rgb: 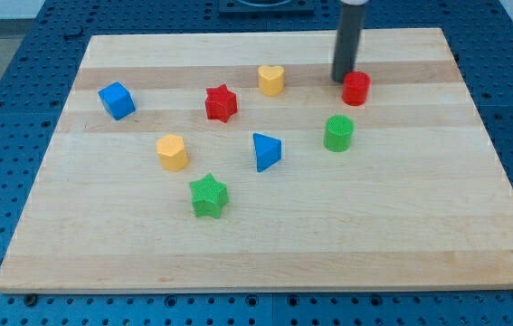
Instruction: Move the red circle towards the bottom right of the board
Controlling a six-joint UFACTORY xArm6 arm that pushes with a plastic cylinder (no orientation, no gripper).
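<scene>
The red circle (pixel 356 88) stands near the view's top, right of centre, on the wooden board (pixel 265 244). My tip (pixel 341 80) is at the lower end of the dark rod, touching or almost touching the red circle's upper left side. A green circle (pixel 338 133) stands just below the red circle. No gripper is in view.
A yellow heart (pixel 271 80) and a red star (pixel 222 103) lie left of my tip. A blue cube (pixel 117 100) is at the far left. A yellow hexagon-like block (pixel 173 152), a blue triangle (pixel 266 151) and a green star (pixel 209 196) sit mid-board.
</scene>
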